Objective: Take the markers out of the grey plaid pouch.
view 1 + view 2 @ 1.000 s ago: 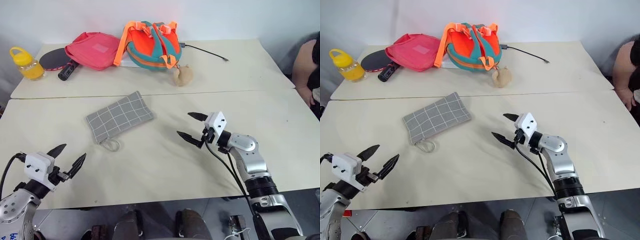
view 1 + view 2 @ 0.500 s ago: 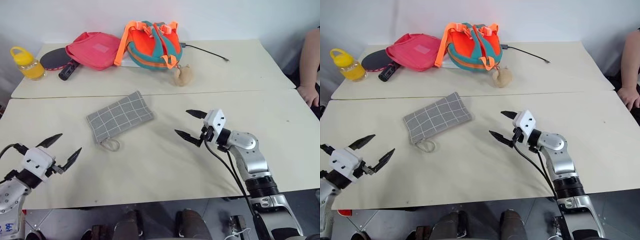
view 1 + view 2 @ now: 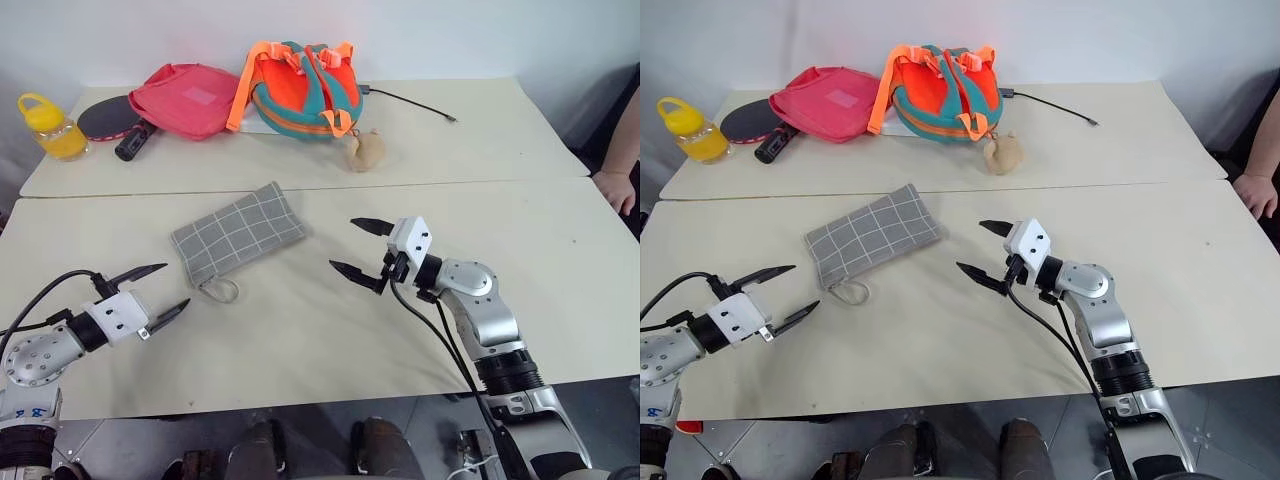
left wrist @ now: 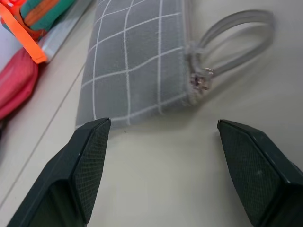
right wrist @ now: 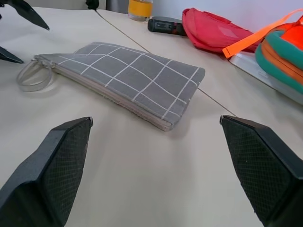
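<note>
Closing in from two sides is the step in hand: the grey plaid pouch lies flat and zipped on the pale surface, and no markers can be seen, so presumably they sit inside. The left gripper hovers with its fingers spread and nothing between them, at about seven o'clock from the pouch, near the small loop at the zipper end. The right gripper, equally released and empty, sits at about four o'clock from the pouch, aimed toward its far corner. Neither touches the fabric.

Judging from this, the task has barely begun. The next move likely calls for one gripper to pin or pinch the pouch body while the other catches the zipper pull beside the loop. That pull is tiny, so a careful, low approach matters; a loose grasp could simply drag the whole pouch across the surface.
</note>
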